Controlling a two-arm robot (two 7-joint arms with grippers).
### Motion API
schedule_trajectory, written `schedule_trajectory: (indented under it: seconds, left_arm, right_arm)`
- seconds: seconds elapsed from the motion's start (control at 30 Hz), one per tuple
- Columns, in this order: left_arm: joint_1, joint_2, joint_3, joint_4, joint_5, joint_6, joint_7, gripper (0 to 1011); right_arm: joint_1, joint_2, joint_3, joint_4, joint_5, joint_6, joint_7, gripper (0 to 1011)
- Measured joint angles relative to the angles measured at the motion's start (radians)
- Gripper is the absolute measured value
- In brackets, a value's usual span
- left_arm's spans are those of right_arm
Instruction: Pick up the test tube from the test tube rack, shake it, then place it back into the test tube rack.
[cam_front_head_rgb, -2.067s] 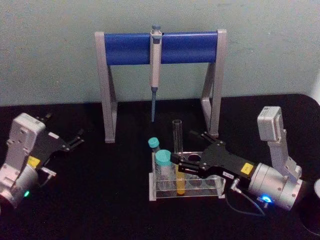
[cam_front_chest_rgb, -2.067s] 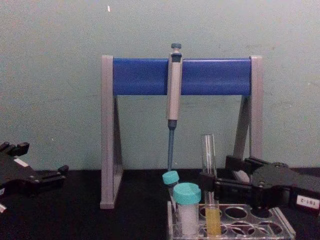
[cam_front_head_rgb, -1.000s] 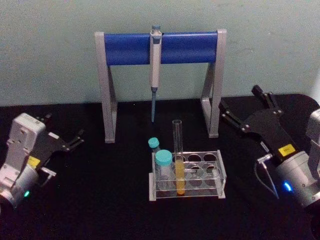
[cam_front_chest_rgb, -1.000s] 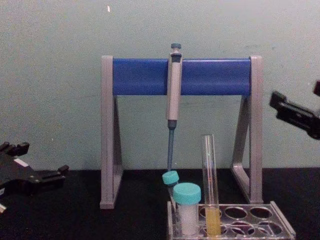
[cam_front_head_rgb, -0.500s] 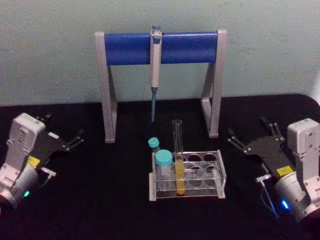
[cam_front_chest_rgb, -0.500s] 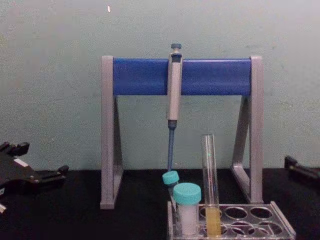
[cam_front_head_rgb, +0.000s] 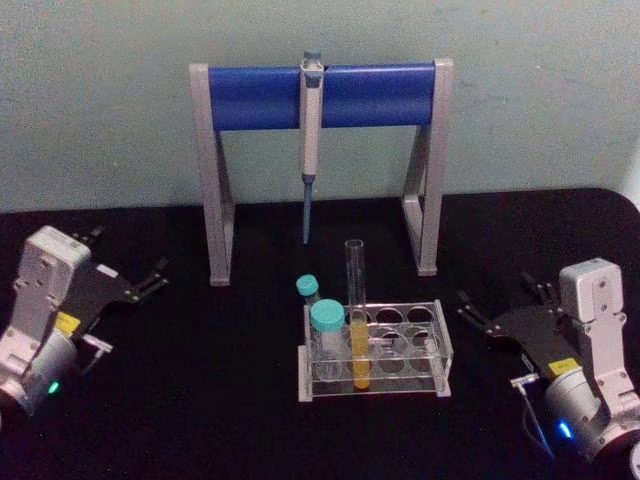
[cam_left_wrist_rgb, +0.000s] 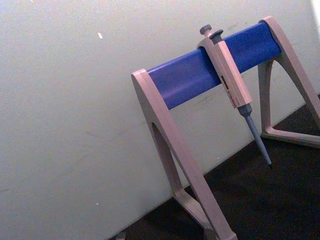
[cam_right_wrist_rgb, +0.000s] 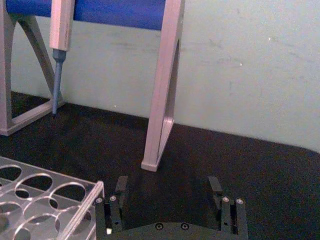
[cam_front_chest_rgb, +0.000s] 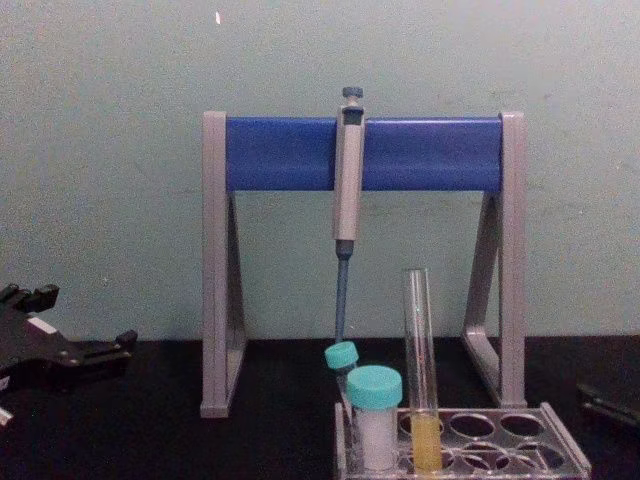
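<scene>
The test tube (cam_front_head_rgb: 355, 315) stands upright in a front hole of the clear test tube rack (cam_front_head_rgb: 441, 352), yellow-orange liquid in its lower part. From the chest view the test tube (cam_front_chest_rgb: 420, 370) rises well above the rack (cam_front_chest_rgb: 566, 452). My right gripper (cam_front_head_rgb: 503, 302) rests low to the right of the rack, open and holding nothing, well apart from the tube. In the right wrist view its fingers (cam_right_wrist_rgb: 120, 186) spread wide, with the rack's corner (cam_right_wrist_rgb: 60, 197) beside them. My left gripper (cam_front_head_rgb: 128, 255) is parked open at the far left, also seen as my left gripper (cam_front_chest_rgb: 85, 318).
A grey-legged stand with a blue bar (cam_front_head_rgb: 260, 97) spans the back, a pipette (cam_front_head_rgb: 311, 130) hanging from it above the rack. A wide teal-capped tube (cam_front_head_rgb: 326, 328) and a small teal-capped tube (cam_front_head_rgb: 307, 289) sit at the rack's left end. Black tabletop lies on both sides.
My right gripper let go of the test tube, pulled back up and to the right, then came down beside the rack. The tube stays in its hole. The left arm has not moved.
</scene>
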Motion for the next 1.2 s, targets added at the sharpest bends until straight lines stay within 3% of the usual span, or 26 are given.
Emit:
schedule_trajectory:
  seconds: [0.27,1.2]
  left_arm:
    - [0.000,0.000,0.000,0.000,0.000,0.000,0.000,1002]
    - [0.000,0.000,0.000,0.000,0.000,0.000,0.000,1001]
  right_arm:
    - [-0.001,-0.017,0.015,0.012,-0.003,0.017,0.022,1000]
    - [-0.001,-0.014,0.012,0.011,-0.002,0.015,0.020,1000]
